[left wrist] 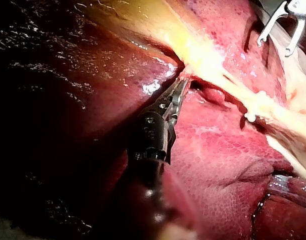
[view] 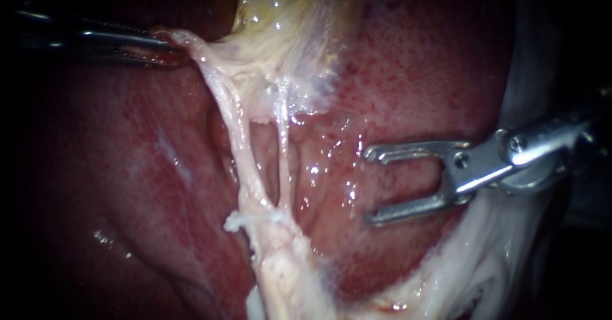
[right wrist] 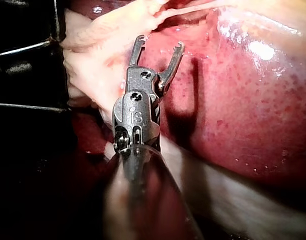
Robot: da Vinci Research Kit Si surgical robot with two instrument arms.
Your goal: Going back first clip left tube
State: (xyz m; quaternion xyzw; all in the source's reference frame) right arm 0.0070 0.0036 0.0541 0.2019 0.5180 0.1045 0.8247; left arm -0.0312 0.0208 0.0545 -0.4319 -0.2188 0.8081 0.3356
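Your right instrument (view: 368,185) sits nearest, jaws spread and empty over the liver (view: 408,71), well apart from the left tube (view: 233,129) — which shows a white clip across its lower end — so draw it straight back along its shaft, clear of tissue, while your left instrument (view: 172,46), jaws pinching the tube's pale upper end, holds tension.

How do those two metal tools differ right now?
The left instrument is slim and shut on pale tissue, stretching it. The right instrument is forked, wide open and holds nothing. The left grips that tissue, while the right stays clear of it, over the liver. Both are shiny metal.
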